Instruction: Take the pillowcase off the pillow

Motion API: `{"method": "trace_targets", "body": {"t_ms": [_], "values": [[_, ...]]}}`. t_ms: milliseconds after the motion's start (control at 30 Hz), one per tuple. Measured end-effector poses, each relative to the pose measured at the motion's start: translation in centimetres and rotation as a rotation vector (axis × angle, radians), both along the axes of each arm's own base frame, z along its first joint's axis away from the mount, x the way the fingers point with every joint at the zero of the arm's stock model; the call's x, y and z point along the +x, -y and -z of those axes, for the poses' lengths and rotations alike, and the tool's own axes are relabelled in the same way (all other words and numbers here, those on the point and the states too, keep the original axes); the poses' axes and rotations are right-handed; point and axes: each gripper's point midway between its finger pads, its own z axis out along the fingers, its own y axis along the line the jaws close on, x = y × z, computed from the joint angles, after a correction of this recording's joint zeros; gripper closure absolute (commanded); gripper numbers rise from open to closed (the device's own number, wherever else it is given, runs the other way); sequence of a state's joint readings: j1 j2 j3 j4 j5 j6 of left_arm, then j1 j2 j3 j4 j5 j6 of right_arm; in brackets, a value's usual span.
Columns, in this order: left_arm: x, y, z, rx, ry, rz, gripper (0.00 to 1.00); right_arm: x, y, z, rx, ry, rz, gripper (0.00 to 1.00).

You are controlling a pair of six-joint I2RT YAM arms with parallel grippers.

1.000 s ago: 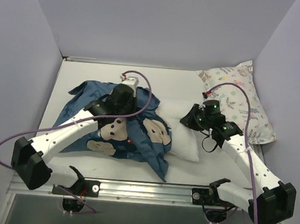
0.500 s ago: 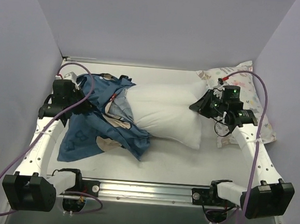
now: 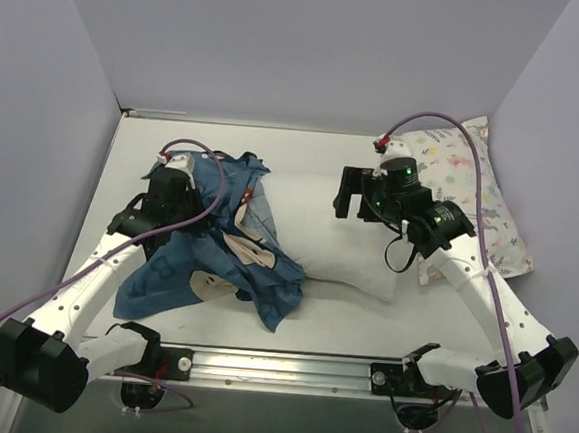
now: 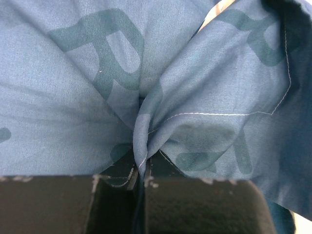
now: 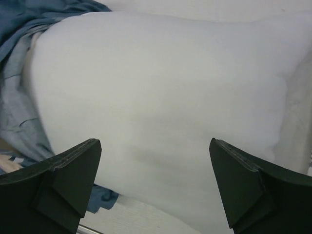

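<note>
The big white pillow (image 3: 343,243) lies in the middle of the table (image 3: 305,150). The blue pillowcase (image 3: 216,256) covers its left end. The right gripper (image 5: 155,146) hangs over the pillow, fingers spread wide. The left gripper (image 4: 139,170) pinches a pillowcase fold tight.

Left end of the pillow (image 3: 332,248) under the pillowcase (image 3: 250,274)

Matt woven cloth pillowcase (image 4: 97,73); smooth, soft white pillow (image 5: 161,97).

Pale lavender walls (image 3: 283,45), white table (image 3: 325,149).
</note>
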State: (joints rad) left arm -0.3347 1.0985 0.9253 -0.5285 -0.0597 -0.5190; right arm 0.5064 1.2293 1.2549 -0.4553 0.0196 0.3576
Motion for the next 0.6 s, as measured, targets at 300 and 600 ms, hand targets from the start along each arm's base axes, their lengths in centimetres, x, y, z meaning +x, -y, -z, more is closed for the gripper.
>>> {"method": "trace_targets", "body": {"t_ms": [300,600], "values": [[0.4,0.8,0.5,0.022,0.006,0.009,1.0,0.3,-9.8,4.8,-0.156,-0.074,-0.262,0.0],[1.1,2.2,-0.5,0.014,0.023,0.057,0.73,2.6,-11.6,12.0,-0.218,-0.195,-0.254,1.0]]}}
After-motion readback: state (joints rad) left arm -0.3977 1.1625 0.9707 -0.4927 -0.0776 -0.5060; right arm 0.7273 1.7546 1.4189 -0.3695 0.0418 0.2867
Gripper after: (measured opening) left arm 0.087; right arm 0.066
